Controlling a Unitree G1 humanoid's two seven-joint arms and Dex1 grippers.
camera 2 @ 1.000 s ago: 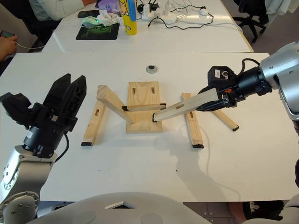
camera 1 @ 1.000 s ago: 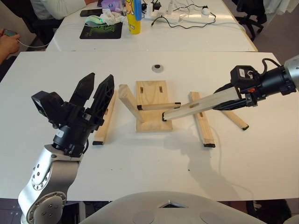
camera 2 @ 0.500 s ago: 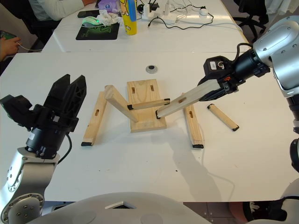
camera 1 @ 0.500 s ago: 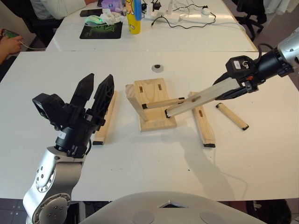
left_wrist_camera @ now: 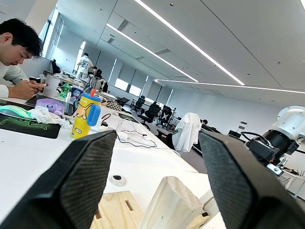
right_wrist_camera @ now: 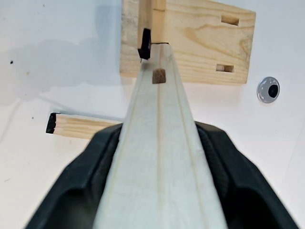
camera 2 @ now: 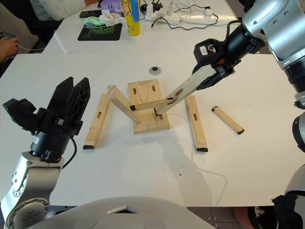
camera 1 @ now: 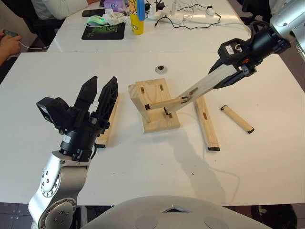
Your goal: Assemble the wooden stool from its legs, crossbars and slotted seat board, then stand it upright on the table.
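Eye views: head height, facing forward and down over the white bench (camera 1: 143,167), mid range, taking in the whole work area. The right eye is slightly offset, same scene. Left wrist view: low by the bench top, facing level across it into the room, left claw (left_wrist_camera: 157,138) large in the near foreground. Right wrist view: very close, looking steeply down along the leg (right_wrist_camera: 159,109) in the right claw (right_wrist_camera: 159,200). Seat board (right_wrist_camera: 200,43) is shared by all four.

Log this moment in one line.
right gripper: shut on leg | leg tip: at seat board | left gripper: open, empty
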